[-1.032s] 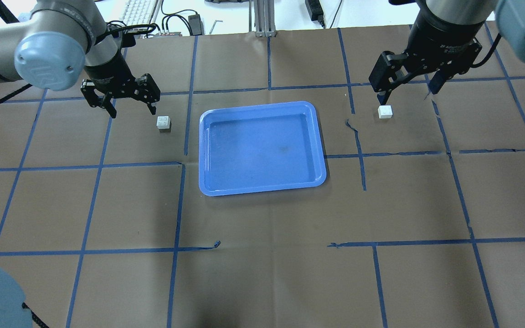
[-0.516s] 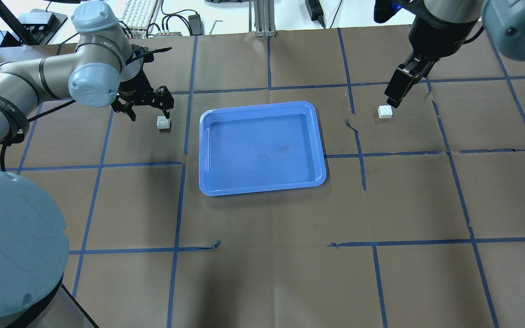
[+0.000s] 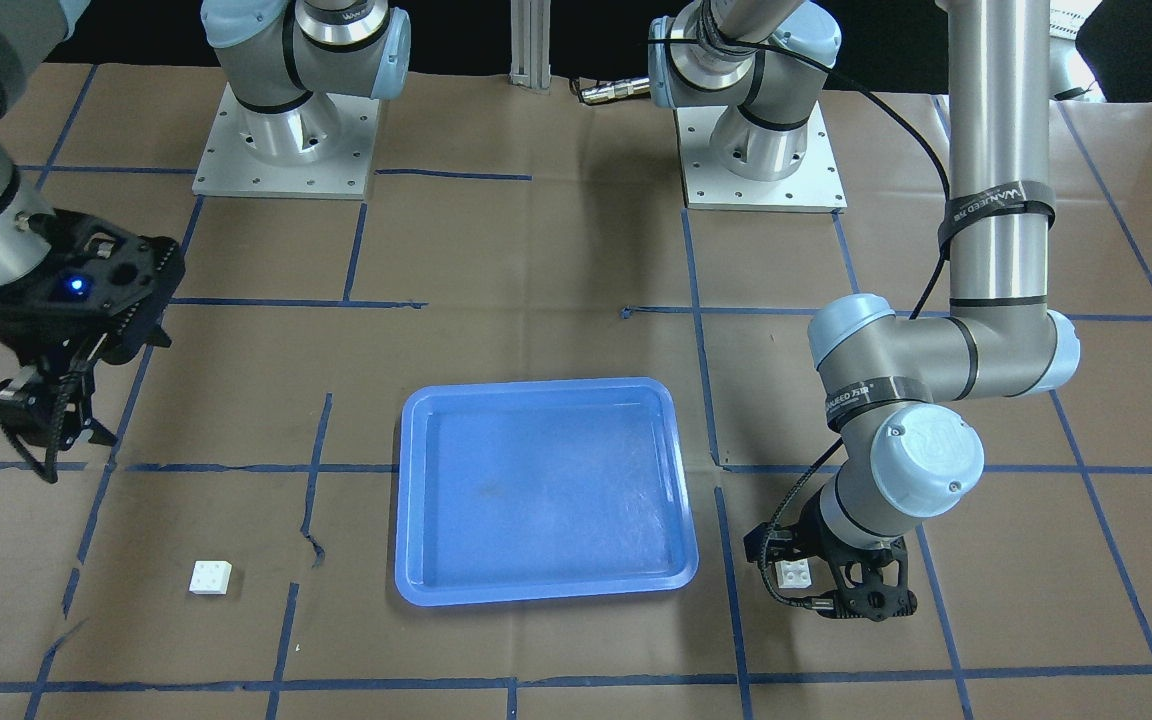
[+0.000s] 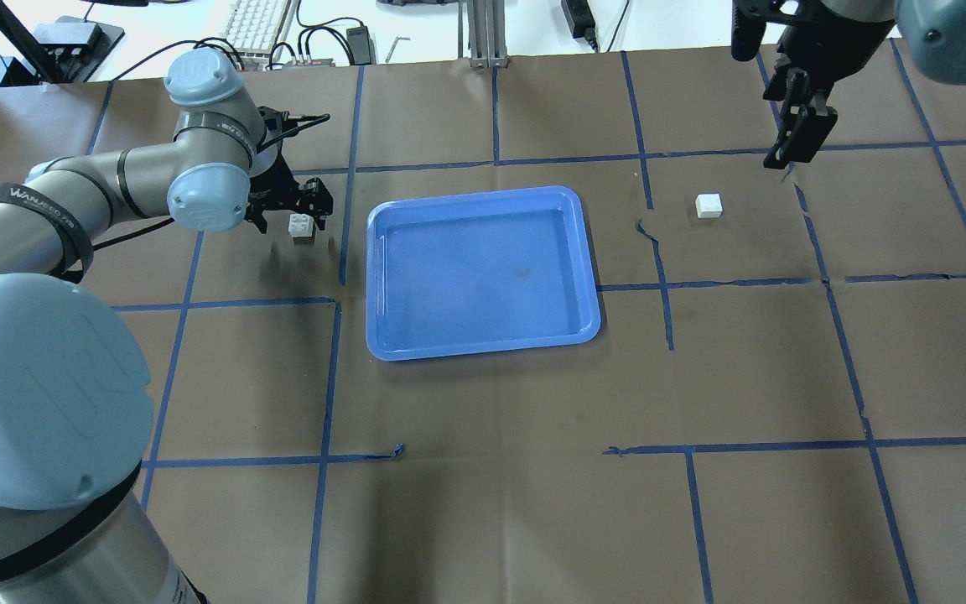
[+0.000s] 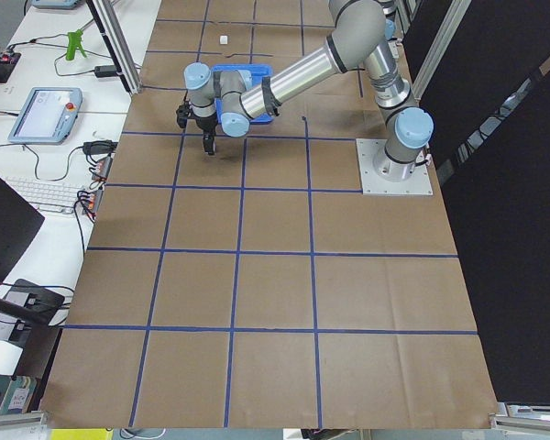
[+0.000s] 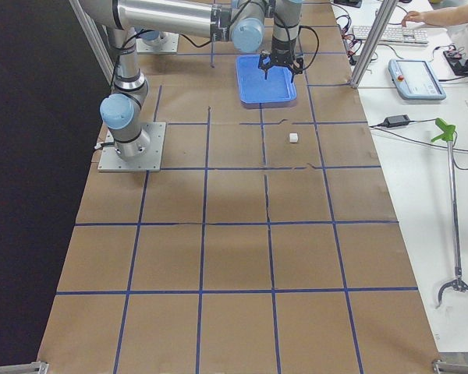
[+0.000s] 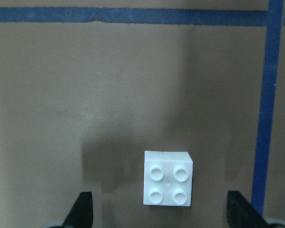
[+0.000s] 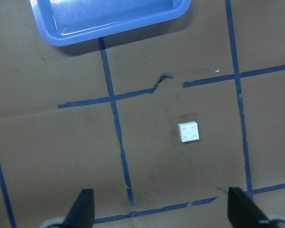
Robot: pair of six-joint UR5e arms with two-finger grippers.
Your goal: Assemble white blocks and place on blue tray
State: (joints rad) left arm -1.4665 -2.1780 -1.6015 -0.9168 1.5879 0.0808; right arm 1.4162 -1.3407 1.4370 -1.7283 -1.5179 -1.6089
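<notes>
Off the left side of the blue tray (image 4: 373,285), near its far corner, the left gripper (image 4: 294,220) is down at the table (image 4: 483,503). Its fingers are spread wide, released, with one white block (image 4: 301,226) sitting between them. In the left wrist view this block stands studs up on the brown paper, four round studs showing. There is bare paper between it and each fingertip, so neither finger touches it. It lies just beside the tray's left rim, separated from it by a line of blue tape.

The tray lies flat in the middle of the table, and nothing rests in it.

Off the tray's right side, level with its far edge, the second white block (image 4: 708,205) sits alone on the paper with its studs up, well apart from the rim. Further right of the tray and beyond that block, the right gripper (image 4: 793,143) hangs above the table. The right wrist view shows its two fingers held wide apart and gripping nothing. In that view the block lies on the table below, between the fingers and closer to the right one, and a corner of the tray shows at the upper edge.
</notes>
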